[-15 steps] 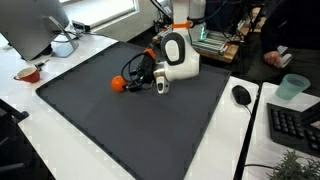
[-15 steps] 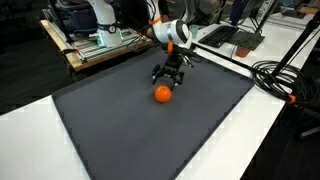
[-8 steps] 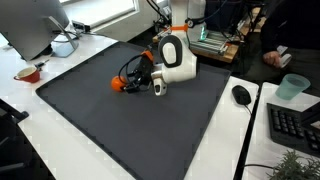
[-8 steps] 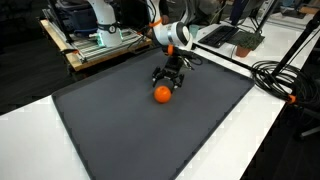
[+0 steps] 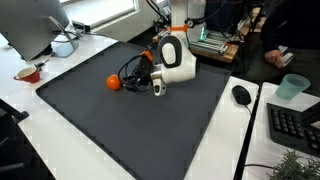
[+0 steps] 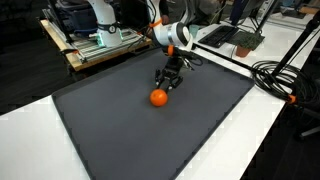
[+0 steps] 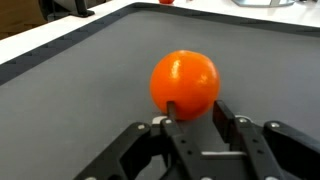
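Hand nr orange ball, ungripped

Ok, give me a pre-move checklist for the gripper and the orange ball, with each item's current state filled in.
1. Orange ball visible in the wrist view and both exterior views: ok.
2. Ball between the fingers: not ok. It lies just beyond the fingertips of the gripper, not between them.
3. Jaw gap wide enough for the ball: not ok. In the wrist view the fingers stand closer together than the ball is wide.
4. Fingertips touching the ball: cannot tell.
5. Ball well inside the edges of the dark mat: ok in both exterior views.
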Motion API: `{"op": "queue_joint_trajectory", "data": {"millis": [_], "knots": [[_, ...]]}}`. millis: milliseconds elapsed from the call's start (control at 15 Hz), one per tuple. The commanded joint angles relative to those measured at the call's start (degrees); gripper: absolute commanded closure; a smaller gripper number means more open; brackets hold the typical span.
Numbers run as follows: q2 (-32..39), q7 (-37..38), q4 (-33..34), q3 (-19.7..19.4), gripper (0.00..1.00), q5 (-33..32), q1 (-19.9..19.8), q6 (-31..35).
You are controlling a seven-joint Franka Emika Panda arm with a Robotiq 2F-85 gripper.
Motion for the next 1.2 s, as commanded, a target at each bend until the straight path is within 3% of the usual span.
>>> {"op": "queue_joint_trajectory", "data": {"millis": [0, 133, 400, 1133], "knots": [[0.91, -1.06, 0.86, 0.04, 0.34, 0.46, 0.34, -1.43], [0.80, -0.74, 0.59, 0.12, 0.27, 0.95, 0.53, -2.24], [0.88, 0.23, 0.95, 0.50, 0.01, 1.55, 0.78, -3.78], [3.17, -2.02, 8.66, -0.04, 0.00, 4.13, -1.43, -2.96]]}}
